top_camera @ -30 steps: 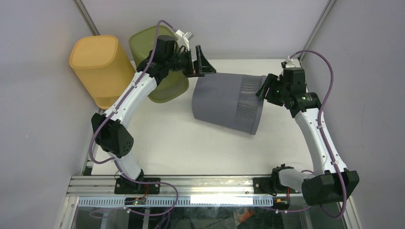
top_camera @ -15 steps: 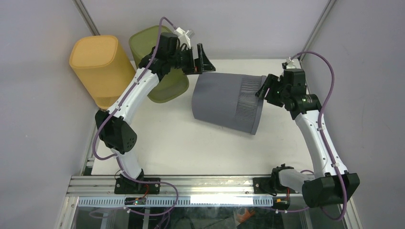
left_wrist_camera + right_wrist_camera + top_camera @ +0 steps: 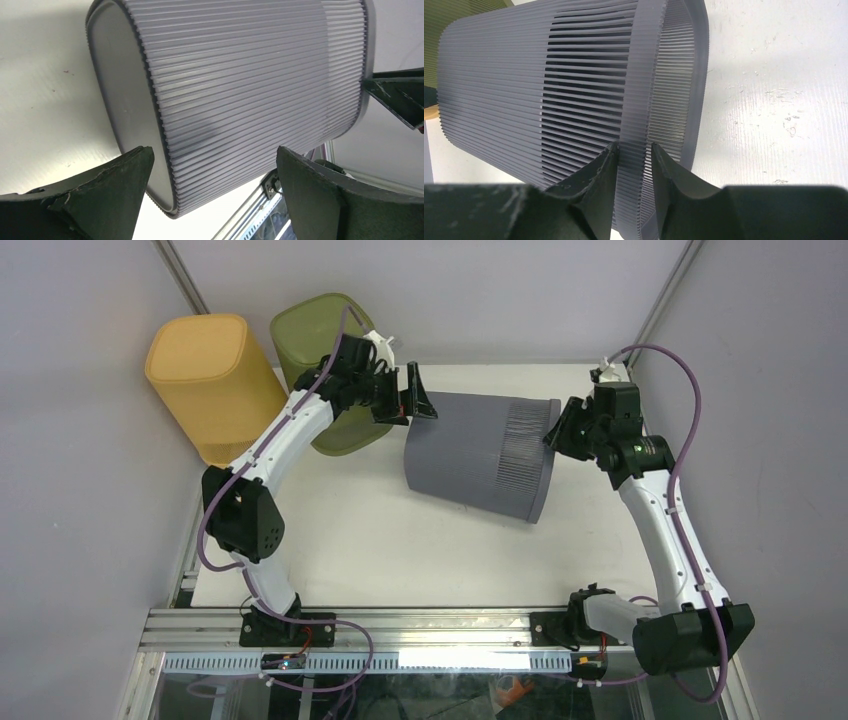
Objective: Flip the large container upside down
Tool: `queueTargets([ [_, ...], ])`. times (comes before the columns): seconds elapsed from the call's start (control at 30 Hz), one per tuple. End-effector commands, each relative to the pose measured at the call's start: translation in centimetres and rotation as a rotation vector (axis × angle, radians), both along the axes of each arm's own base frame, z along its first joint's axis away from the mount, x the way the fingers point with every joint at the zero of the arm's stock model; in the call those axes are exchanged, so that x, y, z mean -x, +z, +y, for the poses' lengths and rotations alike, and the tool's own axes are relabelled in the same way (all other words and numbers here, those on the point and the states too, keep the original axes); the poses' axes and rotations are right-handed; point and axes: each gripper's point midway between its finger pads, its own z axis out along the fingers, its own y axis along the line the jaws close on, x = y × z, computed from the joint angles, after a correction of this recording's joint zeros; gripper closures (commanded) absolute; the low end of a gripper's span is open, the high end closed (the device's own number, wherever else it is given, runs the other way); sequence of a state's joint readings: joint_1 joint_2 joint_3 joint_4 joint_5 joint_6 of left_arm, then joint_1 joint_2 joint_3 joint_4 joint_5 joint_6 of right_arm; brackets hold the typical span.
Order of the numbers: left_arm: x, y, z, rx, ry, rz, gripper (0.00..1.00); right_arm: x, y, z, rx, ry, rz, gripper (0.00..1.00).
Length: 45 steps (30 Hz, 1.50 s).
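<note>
The large grey ribbed container (image 3: 478, 454) lies tilted on its side mid-table, its flat base to the left and its open rim to the right. My right gripper (image 3: 556, 429) is closing on the rim wall at the top right; the right wrist view shows its two fingers closing on the rim band (image 3: 634, 150) of the container (image 3: 524, 90). My left gripper (image 3: 418, 403) is open and empty by the container's upper left base corner. In the left wrist view its jaws stand wide apart around open space (image 3: 215, 165), with the container (image 3: 240, 75) beyond them.
An orange bin (image 3: 212, 380) and an olive green bin (image 3: 325, 335) stand upside down at the back left, close behind the left arm. White table surface (image 3: 400, 550) lies in front of the container. Enclosure walls stand on the left, right and back.
My left gripper has moved down and slightly toward the container's base corner. The container's rim end has shifted slightly with my right gripper, which has been closing on the rim.
</note>
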State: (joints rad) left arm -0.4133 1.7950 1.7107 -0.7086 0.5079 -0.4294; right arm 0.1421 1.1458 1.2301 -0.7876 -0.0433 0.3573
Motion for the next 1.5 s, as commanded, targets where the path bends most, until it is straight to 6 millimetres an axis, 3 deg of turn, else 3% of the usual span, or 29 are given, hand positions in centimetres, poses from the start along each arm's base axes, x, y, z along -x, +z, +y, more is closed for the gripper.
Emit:
queueTargets([
  [0.0, 0.6, 3.3, -1.5, 0.096, -0.086, -0.083, 0.01, 0.7, -1.8, -0.7, 0.035, -0.013, 0.050, 0.69],
  [0.27, 1.9, 6.9, -3.8, 0.296, -0.198, -0.061, 0.01, 0.7, -3.7, 0.6, -0.029, 0.009, 0.079, 0.73],
  [0.67, 2.8, 15.4, -5.1, 0.493, -0.283, -0.169, 0.01, 0.6, -3.8, 2.4, -0.149, 0.023, 0.064, 0.73],
  [0.9, 3.6, 18.5, -5.8, 0.564, -0.327, -0.208, 0.01, 0.4, -3.6, 2.9, -0.229, -0.015, 0.013, 0.73],
  [1.03, 3.8, 18.9, -6.6, 0.584, -0.350, -0.205, 0.01, 0.4, -4.3, 3.5, -0.294, -0.033, -0.001, 0.73],
  [1.27, 5.5, 18.3, -9.9, 0.620, -0.425, -0.165, 0.01, 0.7, -7.4, 3.6, -0.391, -0.128, 0.014, 0.75],
  [1.47, 6.7, 16.9, -12.9, 0.643, -0.472, -0.109, 0.01, 1.4, -9.5, 2.8, -0.384, -0.186, 0.024, 0.53],
])
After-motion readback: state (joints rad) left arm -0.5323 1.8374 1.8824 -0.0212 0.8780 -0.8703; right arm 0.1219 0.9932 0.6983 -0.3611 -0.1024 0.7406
